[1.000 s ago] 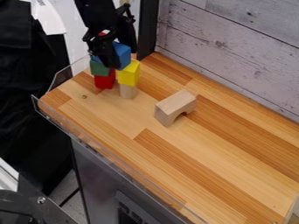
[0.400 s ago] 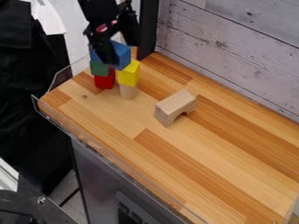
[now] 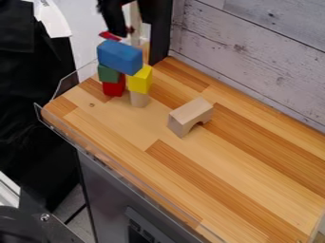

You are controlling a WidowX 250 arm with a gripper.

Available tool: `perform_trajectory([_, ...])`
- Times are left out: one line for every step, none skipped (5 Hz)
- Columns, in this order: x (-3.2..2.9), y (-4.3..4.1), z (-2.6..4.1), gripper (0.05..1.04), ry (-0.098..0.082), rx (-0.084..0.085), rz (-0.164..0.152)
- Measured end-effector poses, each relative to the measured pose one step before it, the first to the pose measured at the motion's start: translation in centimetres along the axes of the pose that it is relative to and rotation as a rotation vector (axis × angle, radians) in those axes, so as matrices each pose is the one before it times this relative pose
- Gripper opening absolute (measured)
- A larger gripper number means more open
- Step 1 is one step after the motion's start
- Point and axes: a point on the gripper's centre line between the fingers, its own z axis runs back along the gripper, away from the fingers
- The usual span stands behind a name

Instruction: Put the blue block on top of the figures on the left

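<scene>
In the camera view, a pale plank wall is rising behind a striped wooden counter, and a black post is standing at the far corner. A clear guard is running along the near edge, above a grey metal front. Dark cloth is hanging at the left, with something white lying over its upper part.

On the counter's far left end, two short stacks are standing side by side. In one, a green block is sitting on a red block; in the other, a yellow block is sitting on a light wooden piece. The blue block is lying lengthwise across both, bridging the green and yellow tops.

The gripper is hanging at the top edge, above and behind the blue block, its fingers parted and holding nothing. Something red is peeking out just behind the block; what it is, I cannot tell. An arched wooden block is resting by itself toward the middle, well apart from the stacks, its hollow facing down.
</scene>
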Motion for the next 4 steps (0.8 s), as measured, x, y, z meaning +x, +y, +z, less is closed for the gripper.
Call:
perform_trajectory([-3.352,-0.689,-0.670,1.001,-0.0462,0.1000,-0.2199])
perform_trajectory([-4.288,-1.183,0.405,1.001,-0.0585,-0.0424,-0.2648])
perform_trajectory([-2.410,-0.533,-0.091,1.001,-0.0515,-0.0786,-0.2498])
perform_trajectory([-0.343,-0.457,-0.131,1.001,-0.0316,-0.0538,-0.1429])
